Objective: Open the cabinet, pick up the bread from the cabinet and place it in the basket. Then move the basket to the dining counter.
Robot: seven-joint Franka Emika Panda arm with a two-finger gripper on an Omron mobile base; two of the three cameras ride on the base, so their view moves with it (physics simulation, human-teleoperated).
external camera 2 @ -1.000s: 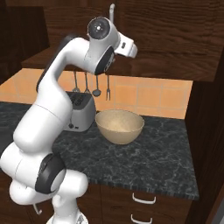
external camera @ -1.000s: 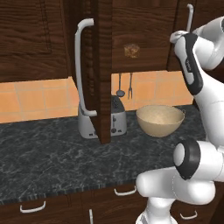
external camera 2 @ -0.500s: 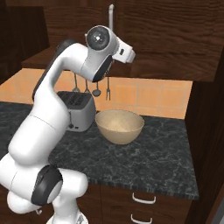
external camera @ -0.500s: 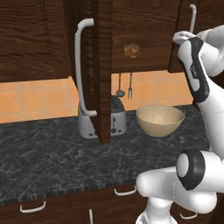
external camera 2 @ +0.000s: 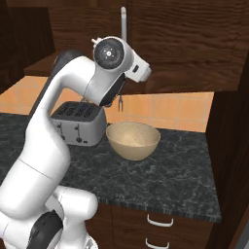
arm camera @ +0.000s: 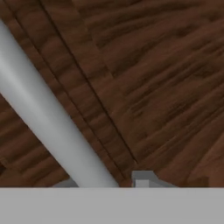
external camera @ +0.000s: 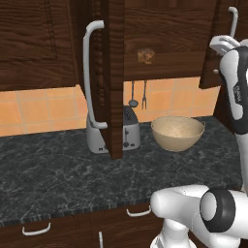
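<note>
While tool [arm camera: 105,183] straddles handle [arm camera: 43,118], fingertips cropped.

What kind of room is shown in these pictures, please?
Most likely a home kitchen: dark wood wall cabinets hang over a dark marbled worktop, a silver toaster stands by the orange tiled wall, and drawers sit below.

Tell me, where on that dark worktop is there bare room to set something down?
The worktop is bare left of the toaster and along its front edge. It is crowded at the back, where toaster and basket stand near each other.
</note>
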